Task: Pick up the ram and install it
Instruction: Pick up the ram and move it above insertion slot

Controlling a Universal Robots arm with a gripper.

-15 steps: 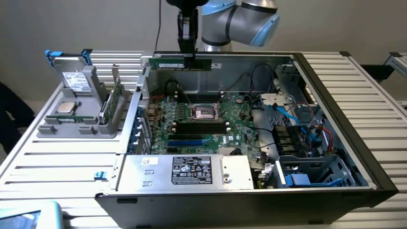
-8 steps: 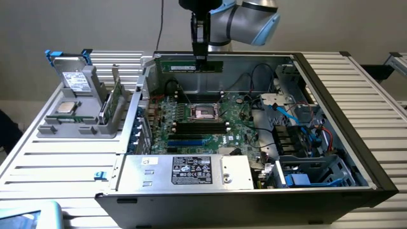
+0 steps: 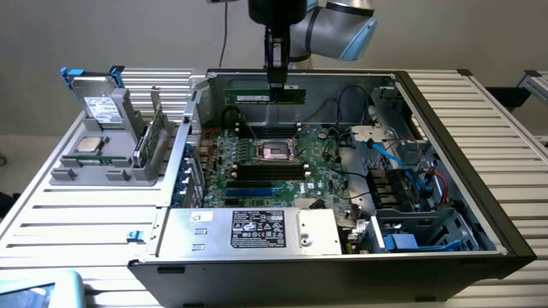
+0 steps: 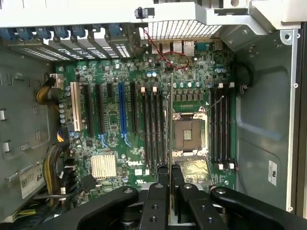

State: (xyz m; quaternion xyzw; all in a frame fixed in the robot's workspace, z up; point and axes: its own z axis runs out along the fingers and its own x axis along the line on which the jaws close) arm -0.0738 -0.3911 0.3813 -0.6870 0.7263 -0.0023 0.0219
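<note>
**Gripper (image 3: 276,83) clamped on the ram above the open case**

Gripper fingers are closed tight on the top edge of the ram (image 3: 256,95), which hangs lengthwise below them, level, its small white label facing the exterior camera. The stick is up near the rear wall of the computer case (image 3: 479,192), well above the motherboard (image 3: 330,163) and touching nothing else. The grip sits a little toward the exterior view's right of the stick's middle.

From the wrist camera the ram shows edge-on as a thin line running out from between the fingers. It runs parallel to the black memory slots (image 4: 154,129) and lies just beside the one nearest the CPU socket (image 4: 189,134).

Likely trouble from here:
- **Landing beside the slot.** The stick's line seems to fall between the last slot and the socket. A straight descent from there could put the lower edge on bare board or on the socket frame.
- **Rocking in the grip.** Because the hold is narrow and slightly off-centre, one end could seat first and the stick could tilt or slip when pressed.
- **Notch and latches.** I cannot tell which way the notch faces, or whether the white end latches stand open. Either one could block seating and stress the board.
</note>
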